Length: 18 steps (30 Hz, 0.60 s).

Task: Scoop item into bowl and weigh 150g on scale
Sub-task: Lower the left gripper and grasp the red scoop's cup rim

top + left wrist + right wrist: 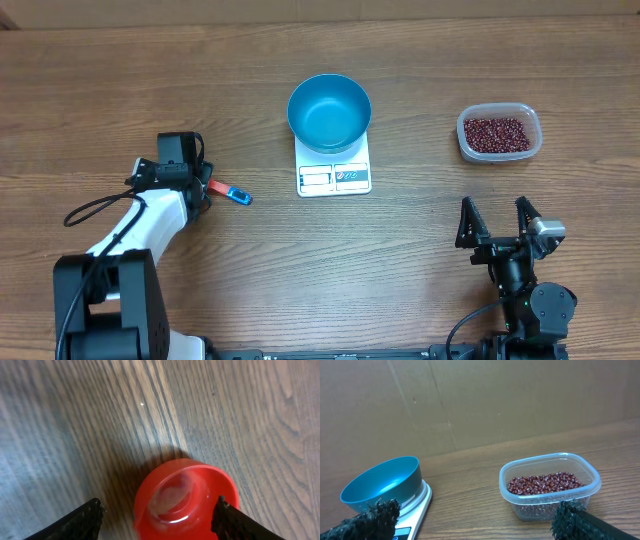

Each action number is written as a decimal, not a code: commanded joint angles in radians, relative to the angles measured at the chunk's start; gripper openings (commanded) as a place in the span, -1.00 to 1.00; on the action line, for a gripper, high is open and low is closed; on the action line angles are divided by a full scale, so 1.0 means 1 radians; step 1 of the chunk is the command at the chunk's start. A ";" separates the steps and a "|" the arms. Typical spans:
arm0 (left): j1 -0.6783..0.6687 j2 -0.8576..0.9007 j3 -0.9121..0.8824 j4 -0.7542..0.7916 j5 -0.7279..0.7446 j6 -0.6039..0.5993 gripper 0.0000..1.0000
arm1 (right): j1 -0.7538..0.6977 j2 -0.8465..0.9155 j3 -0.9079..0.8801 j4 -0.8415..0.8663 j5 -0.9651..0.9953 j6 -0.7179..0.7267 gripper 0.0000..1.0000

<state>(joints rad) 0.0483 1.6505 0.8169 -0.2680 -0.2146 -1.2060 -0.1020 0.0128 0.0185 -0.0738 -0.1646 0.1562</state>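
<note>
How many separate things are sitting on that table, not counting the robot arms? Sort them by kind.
Blue bowl: 1
White scale: 1
Clear tub of beans: 1
Red scoop: 1
Total: 4

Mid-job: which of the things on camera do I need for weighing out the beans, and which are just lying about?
For the job:
- beans in the clear tub
- blue bowl, sitting on the white scale
- red scoop

Not needed:
- cardboard wall at the back
</note>
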 commanded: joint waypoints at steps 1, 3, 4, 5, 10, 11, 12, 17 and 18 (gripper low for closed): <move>0.004 0.045 0.016 0.012 0.025 -0.003 0.35 | 0.006 -0.010 -0.011 0.005 0.007 -0.001 1.00; 0.004 0.058 0.016 0.011 0.025 -0.002 0.08 | 0.006 -0.010 -0.011 0.005 0.007 0.000 1.00; 0.004 0.060 0.016 0.011 0.025 -0.003 -0.03 | 0.006 -0.010 -0.011 0.005 0.007 -0.001 1.00; 0.004 0.061 0.016 0.011 0.025 -0.002 -0.12 | 0.006 -0.010 -0.011 0.005 0.007 -0.001 1.00; 0.006 0.048 0.016 0.010 0.025 -0.002 -0.92 | 0.006 -0.010 -0.011 0.005 0.007 0.000 1.00; 0.006 0.039 0.016 0.008 0.027 -0.002 -0.92 | 0.006 -0.010 -0.011 0.005 0.007 -0.001 1.00; 0.006 0.027 0.017 0.005 0.031 -0.002 -0.92 | 0.006 -0.010 -0.011 0.005 0.007 -0.001 1.00; 0.006 -0.087 0.017 -0.058 0.032 -0.006 -0.92 | 0.006 -0.010 -0.011 0.005 0.007 -0.001 1.00; 0.006 -0.115 0.017 -0.076 0.033 -0.007 -0.91 | 0.006 -0.010 -0.011 0.005 0.007 0.000 1.00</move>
<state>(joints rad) 0.0483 1.6413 0.8200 -0.3145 -0.1867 -1.2060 -0.1020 0.0128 0.0185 -0.0742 -0.1646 0.1562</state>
